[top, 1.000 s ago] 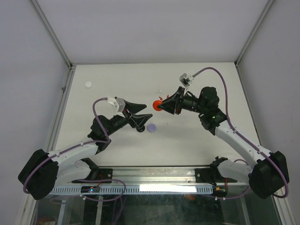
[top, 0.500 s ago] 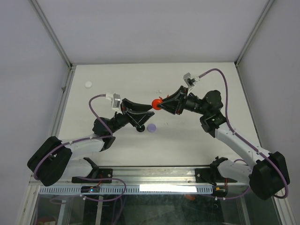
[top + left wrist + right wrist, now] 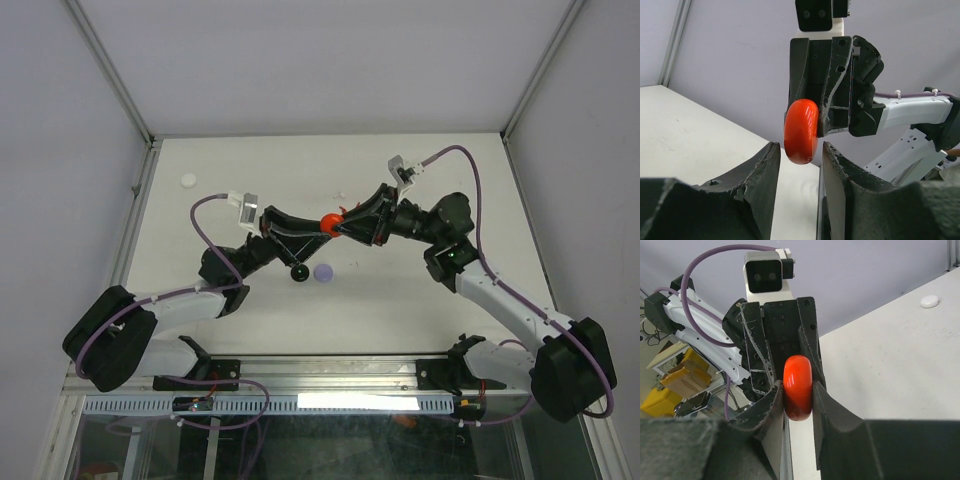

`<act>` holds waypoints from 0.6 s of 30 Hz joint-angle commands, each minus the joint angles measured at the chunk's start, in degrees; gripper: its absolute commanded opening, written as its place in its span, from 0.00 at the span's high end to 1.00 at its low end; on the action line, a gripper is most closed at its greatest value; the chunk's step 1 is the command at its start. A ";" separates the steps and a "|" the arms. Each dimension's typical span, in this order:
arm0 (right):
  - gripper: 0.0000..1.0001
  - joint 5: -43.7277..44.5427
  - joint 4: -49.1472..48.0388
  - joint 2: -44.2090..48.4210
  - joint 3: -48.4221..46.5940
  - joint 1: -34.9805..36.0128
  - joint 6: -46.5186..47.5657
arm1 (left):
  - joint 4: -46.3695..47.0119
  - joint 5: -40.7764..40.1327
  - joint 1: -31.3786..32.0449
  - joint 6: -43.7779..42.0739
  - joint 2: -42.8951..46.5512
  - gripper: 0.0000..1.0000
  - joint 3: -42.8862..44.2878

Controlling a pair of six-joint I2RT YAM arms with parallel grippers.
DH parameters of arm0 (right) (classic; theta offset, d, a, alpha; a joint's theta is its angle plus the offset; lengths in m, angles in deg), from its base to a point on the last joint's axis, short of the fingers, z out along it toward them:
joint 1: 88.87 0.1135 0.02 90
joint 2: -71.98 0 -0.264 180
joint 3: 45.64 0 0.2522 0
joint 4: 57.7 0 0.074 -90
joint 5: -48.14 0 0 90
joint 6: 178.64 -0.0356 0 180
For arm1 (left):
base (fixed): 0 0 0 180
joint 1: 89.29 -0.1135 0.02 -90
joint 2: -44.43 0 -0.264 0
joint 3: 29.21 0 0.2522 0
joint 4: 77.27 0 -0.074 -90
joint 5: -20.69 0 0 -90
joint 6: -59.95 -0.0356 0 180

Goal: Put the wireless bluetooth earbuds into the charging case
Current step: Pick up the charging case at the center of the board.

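Observation:
My right gripper [image 3: 341, 226] is shut on a red round charging case [image 3: 329, 222] and holds it on edge above the table. In the right wrist view the case [image 3: 798, 387] sits clamped between my fingers [image 3: 797, 396]. My left gripper [image 3: 318, 227] is open and faces the right one. In the left wrist view the case's lower edge [image 3: 801, 131] lies between my left fingertips [image 3: 797, 150], with a gap on each side. No earbud is clear in the wrist views. A tiny white bit [image 3: 340, 196] lies on the far table.
A lavender round case [image 3: 322, 271] and a black round thing [image 3: 299, 274] lie on the table under the left gripper. A white round case [image 3: 188, 181] lies at the far left, also in the right wrist view [image 3: 929, 301]. Walls enclose the table.
My left gripper has risen a little and moved right until its open fingers straddle the red case. My right gripper has lifted the case slightly and shifted a little left.

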 commanded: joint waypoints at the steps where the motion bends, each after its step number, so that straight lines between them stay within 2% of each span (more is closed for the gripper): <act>1: 1.00 -1.65 -3.90 0.09 -0.58 0.76 -0.37 | 4.94 1.56 0.76 2.16 -0.36 0.63 2.54; 9: 0.99 -3.36 -3.72 -0.30 -0.94 1.57 0.15 | 6.00 2.49 0.84 2.99 -1.15 0.86 3.20; 12: 0.93 -3.93 -3.05 -0.06 -1.09 1.60 1.10 | 6.34 2.83 0.83 2.98 -1.13 1.00 3.03; 14: 0.87 -3.85 0.32 0.47 -1.69 1.53 3.27 | 6.32 2.94 0.81 2.77 -0.71 1.00 2.62; 17: 0.69 -3.43 6.48 1.68 -3.30 1.34 7.21 | 4.75 3.57 0.82 1.20 0.54 1.00 1.91; 18: 0.69 -3.43 8.24 2.09 -3.88 1.20 7.21 | 3.47 3.87 0.82 0.58 0.93 1.00 1.77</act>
